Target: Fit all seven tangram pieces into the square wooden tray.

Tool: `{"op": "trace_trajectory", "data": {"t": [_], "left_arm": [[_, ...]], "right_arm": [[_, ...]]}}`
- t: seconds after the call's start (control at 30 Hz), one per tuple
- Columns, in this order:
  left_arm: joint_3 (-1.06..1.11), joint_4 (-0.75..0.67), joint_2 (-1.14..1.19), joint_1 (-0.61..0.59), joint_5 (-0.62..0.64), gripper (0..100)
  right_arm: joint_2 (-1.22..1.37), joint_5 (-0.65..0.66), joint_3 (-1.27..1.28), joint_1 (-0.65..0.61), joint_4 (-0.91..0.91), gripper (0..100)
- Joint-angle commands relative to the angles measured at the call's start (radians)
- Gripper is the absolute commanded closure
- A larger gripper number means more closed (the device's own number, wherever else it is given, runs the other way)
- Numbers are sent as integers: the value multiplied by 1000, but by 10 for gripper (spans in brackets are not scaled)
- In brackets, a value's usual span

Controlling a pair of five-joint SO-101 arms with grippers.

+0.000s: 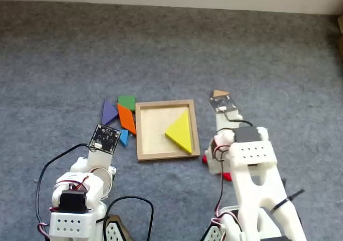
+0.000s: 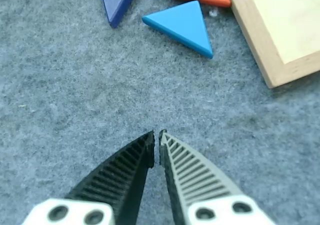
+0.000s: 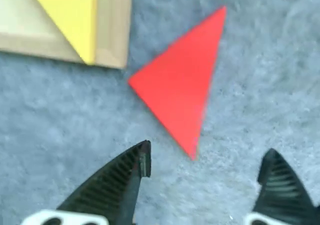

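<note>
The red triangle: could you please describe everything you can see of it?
The red triangle is a flat, matte piece with sharp corners, probably painted wood. It lies flat on the grey carpet just outside the tray corner that holds the yellow triangle, one corner close to the frame with a thin gap. The open right pincer hovers over its nearest tip, not gripping it.

My high camera sits up above and looks down over the whole grey worktop (image 1: 64, 64), with the wooden tray (image 1: 165, 104) in the middle. My left wrist camera is very near the worktop. It looks past the left tool (image 2: 156, 135) at the blue triangle (image 2: 182, 25) and one tray corner. My right wrist camera is just as near. It looks past the right tool (image 3: 208, 154) at the red triangle (image 3: 182, 92) and another tray corner. All three cameras see the tray.
</note>
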Motion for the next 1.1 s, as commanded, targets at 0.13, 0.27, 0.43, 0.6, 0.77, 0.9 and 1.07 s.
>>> {"op": "trace_trajectory", "data": {"t": [0.13,0.27,0.43,0.6,0.77,0.9,1.07], "left_arm": [[19,5,-25,5,8,954],[19,5,-25,5,8,954],[19,5,-25,5,8,954],[19,5,-25,5,8,954],[19,5,-25,5,8,954],[19,5,-25,5,8,954],[19,5,-25,5,8,954]], "right_arm": [[82,-166,-84,-104,-104,625],[262,-190,-188,-104,-111,625],[453,-190,-298,-102,-110,625],[581,-189,-341,-97,-114,625],[627,-184,-364,-76,-114,625],[644,-183,-364,-39,-153,626],[662,-181,-361,-35,-154,627]]}}
